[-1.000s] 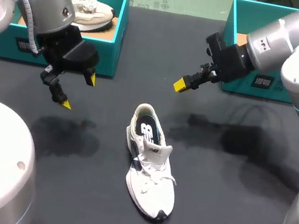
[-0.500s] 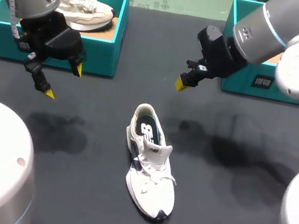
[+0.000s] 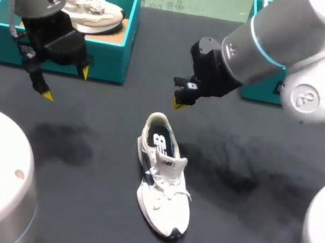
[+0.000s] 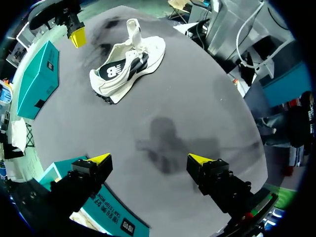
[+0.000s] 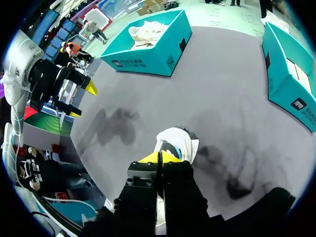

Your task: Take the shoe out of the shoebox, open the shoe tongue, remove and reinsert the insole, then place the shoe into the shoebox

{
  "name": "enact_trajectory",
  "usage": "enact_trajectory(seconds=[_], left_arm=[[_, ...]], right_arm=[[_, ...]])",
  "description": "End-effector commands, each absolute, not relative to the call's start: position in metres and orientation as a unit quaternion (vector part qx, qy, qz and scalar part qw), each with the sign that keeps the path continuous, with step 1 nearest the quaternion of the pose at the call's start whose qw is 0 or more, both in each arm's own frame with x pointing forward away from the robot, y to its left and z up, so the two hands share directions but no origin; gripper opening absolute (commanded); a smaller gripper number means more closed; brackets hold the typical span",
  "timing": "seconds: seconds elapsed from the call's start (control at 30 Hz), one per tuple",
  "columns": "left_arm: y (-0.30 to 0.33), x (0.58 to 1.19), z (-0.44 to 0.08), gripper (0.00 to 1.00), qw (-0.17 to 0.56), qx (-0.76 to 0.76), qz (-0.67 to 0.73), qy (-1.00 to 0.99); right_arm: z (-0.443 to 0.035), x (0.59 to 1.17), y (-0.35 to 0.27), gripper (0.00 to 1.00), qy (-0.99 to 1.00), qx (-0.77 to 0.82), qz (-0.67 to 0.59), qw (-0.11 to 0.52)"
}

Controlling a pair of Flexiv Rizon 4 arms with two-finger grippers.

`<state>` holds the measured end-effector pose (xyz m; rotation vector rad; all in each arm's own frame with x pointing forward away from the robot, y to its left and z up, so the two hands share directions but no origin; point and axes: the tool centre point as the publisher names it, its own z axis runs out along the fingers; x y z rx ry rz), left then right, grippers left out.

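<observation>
Sneaker (image 3: 164,175), white with dark side panels, stands on its sole on the dark desk (image 3: 88,222), out of either box and between the two. Its toe points toward the near edge, its laces are loose and its tongue stands up. A pale logo is printed on its dark insole and a dark logo marks its tongue.

The right hand (image 3: 178,104) hovers just past the heel with its yellow tips pressed together and nothing in them. In the right wrist view the heel opening (image 5: 177,143) shows directly ahead of those tips (image 5: 159,157).

The left hand (image 3: 66,84) hangs well apart from the sneaker, in front of the left shoebox (image 3: 60,56). Its fingers are spread wide (image 4: 150,159) and it is empty.

That teal shoebox holds a second, beige sneaker (image 3: 92,2) and has a small label on its front wall. The right shoebox (image 3: 259,93) is labelled likewise, and the print is too small to make out.
</observation>
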<state>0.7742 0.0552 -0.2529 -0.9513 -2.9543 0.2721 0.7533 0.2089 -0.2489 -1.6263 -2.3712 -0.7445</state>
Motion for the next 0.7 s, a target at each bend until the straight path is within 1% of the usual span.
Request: enact_trajectory(seconds=[0.03,0.1,0.47,0.7], left_arm=[[0.073,0.781,-0.246,1.00,0.008,-0.318,0.093,-0.943],[0.082,0.785,-0.244,1.00,0.007,-0.324,0.093,-0.942],[0.082,0.785,-0.244,1.00,0.007,-0.324,0.093,-0.942],[0.082,0.785,-0.244,1.00,0.007,-0.324,0.093,-0.942]], right_arm=[[-0.251,0.732,0.235,0.00,-0.774,-0.609,-0.167,-0.047],[-0.253,0.728,0.236,0.00,-0.764,-0.622,-0.161,-0.050],[-0.253,0.728,0.236,0.00,-0.764,-0.622,-0.161,-0.050],[-0.288,0.723,0.249,0.00,-0.790,-0.586,-0.156,-0.086]])
